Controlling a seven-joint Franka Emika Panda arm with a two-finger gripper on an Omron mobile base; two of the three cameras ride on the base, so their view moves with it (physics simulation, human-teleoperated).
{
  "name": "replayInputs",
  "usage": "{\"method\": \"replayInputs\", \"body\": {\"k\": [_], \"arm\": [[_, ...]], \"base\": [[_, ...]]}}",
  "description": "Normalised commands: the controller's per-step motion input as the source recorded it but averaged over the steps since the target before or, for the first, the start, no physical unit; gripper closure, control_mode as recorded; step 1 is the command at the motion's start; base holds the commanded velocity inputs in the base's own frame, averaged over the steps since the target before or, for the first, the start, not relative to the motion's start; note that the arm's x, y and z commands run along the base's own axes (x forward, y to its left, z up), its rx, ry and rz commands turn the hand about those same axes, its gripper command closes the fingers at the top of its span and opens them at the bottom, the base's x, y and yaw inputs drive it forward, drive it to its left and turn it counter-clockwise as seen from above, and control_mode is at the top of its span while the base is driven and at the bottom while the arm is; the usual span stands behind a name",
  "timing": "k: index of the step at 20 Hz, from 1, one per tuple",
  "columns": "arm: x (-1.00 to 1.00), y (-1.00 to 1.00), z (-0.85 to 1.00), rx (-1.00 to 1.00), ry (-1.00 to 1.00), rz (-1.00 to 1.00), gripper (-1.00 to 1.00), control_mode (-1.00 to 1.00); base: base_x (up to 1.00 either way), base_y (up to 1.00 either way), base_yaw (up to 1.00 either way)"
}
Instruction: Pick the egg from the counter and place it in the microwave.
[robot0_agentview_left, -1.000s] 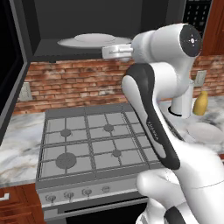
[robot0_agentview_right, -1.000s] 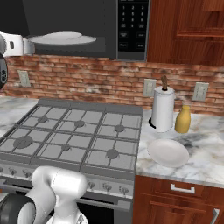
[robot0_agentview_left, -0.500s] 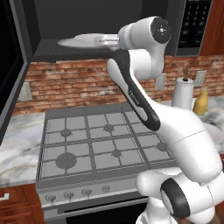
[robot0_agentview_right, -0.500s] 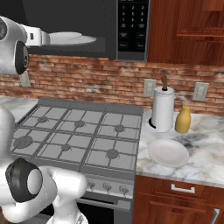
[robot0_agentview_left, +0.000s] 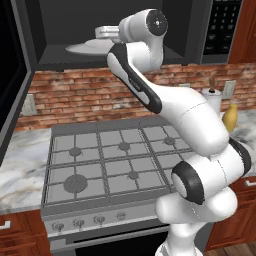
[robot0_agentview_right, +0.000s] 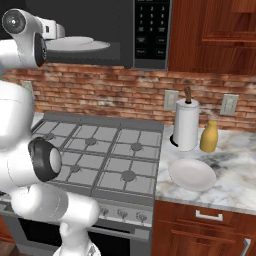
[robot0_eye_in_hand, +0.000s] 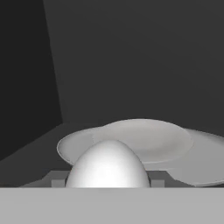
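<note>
1. the gripper (robot0_eye_in_hand: 108, 183) pinches the egg (robot0_eye_in_hand: 107, 165) between its two finger tips, inside the microwave (robot0_agentview_left: 125, 30).
2. the egg sits just above the near edge of the round white turntable plate (robot0_eye_in_hand: 131, 144).
3. below, the gas stove (robot0_agentview_left: 110, 162) lies between stretches of marble counter (robot0_agentview_right: 230, 175).

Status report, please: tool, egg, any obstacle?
Tool shut on egg. Egg inside microwave, above turntable plate, not released. Nothing in the way.
</note>
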Motion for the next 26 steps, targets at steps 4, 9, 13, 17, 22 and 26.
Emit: {"method": "replayInputs", "body": {"k": [4,9,13,17,22,26], "arm": [[0.84,0.02,-0.04,0.00,0.00,-0.01,1.00,-1.00],[0.58,-0.08,-0.36,0.00,0.04,-0.01,1.00,-1.00],[0.44,0.00,-0.31,0.00,0.02,-0.01,1.00,-1.00],[0.37,-0.06,-0.18,0.00,0.06,0.00,1.00,-1.00],[0.30,-0.14,-0.05,0.00,0.13,0.00,1.00,-1.00],[0.21,-0.01,0.00,0.00,0.12,0.00,1.00,-1.00]], "base": [[0.00,0.00,0.00],[0.00,0.00,0.00],[0.00,0.00,0.00],[0.00,0.00,0.00],[0.00,0.00,0.00],[0.00,0.00,0.00]]}}
